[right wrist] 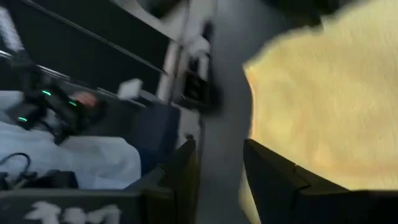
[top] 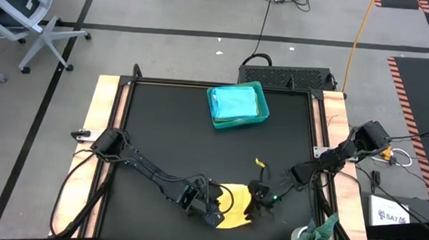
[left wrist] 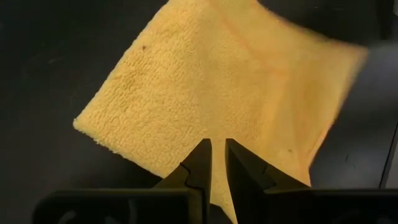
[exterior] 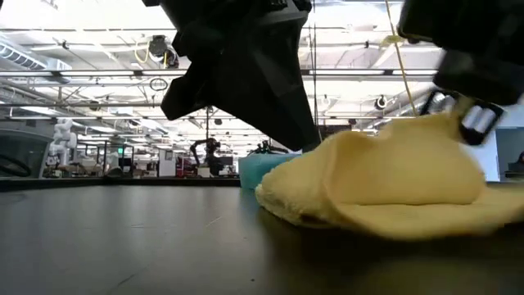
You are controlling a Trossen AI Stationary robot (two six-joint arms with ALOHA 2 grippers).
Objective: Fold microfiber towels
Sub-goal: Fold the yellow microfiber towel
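Observation:
A yellow microfiber towel (top: pixel 235 212) lies near the table's front edge, between my two grippers. In the low view the yellow towel (exterior: pixel 393 180) humps up over a lower layer that rests on the table. My left gripper (top: pixel 214 209) stands at its left side, fingers almost together over the cloth (left wrist: pixel 205 81). My right gripper (top: pixel 258 201) is at its right side and open. The towel (right wrist: pixel 323 106) shows beside and behind one of its fingers, and the gap (right wrist: pixel 221 155) between the fingers shows only table. Turquoise towels (top: pixel 237 103) lie in a teal tray (top: pixel 237 124). My left gripper has its two fingers over the yellow towel at a corner (left wrist: pixel 217 132), which the fingers themselves mostly cover. The fingers slant down onto it from the table's left. The cloth spreads out beyond the fingertips and is raised off the lower layer there (exterior: pixel 327 152). My right gripper has the towel's edge (right wrist: pixel 252 112) right beside one finger; I cannot tell whether it touches.
The teal tray stands at the far middle of the black mat. A mottled green-and-white rag (top: pixel 320 237) lies off the mat at the front right corner. Wooden borders (top: pixel 100 127) run along both sides. Bare mat lies between the tray and the towel.

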